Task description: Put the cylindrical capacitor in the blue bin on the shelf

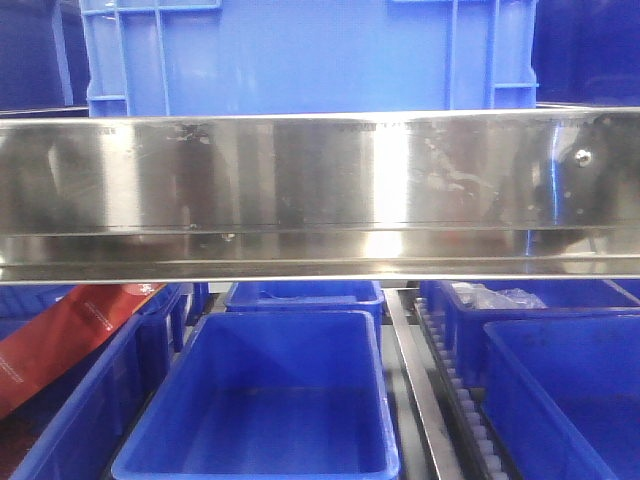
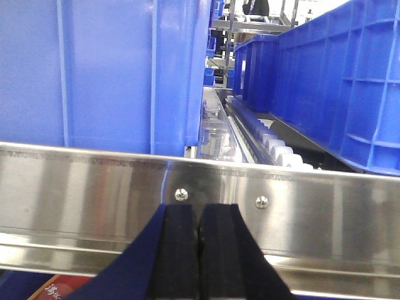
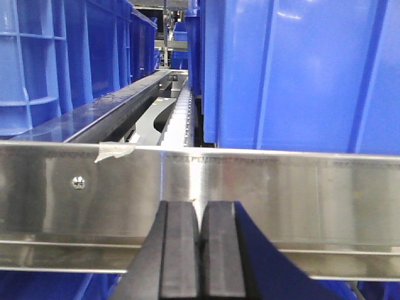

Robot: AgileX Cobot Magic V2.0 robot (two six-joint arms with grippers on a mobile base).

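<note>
Before the shiny stainless-steel shelf (image 1: 320, 190) front rail, I hold both arms level. My left pincer (image 2: 200, 250) and right pincer (image 3: 200, 250) each have black pads pressed together, closed on nothing visible. Several blue plastic bins sit below the rail. I cannot see the cylindrical capacitor anywhere.

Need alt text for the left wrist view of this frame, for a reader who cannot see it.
The left gripper, black pads pressed together with nothing visible between them, faces the shelf's shiny steel front rail. Behind the rail stand tall blue bins, with a white roller track running back between lanes.
</note>
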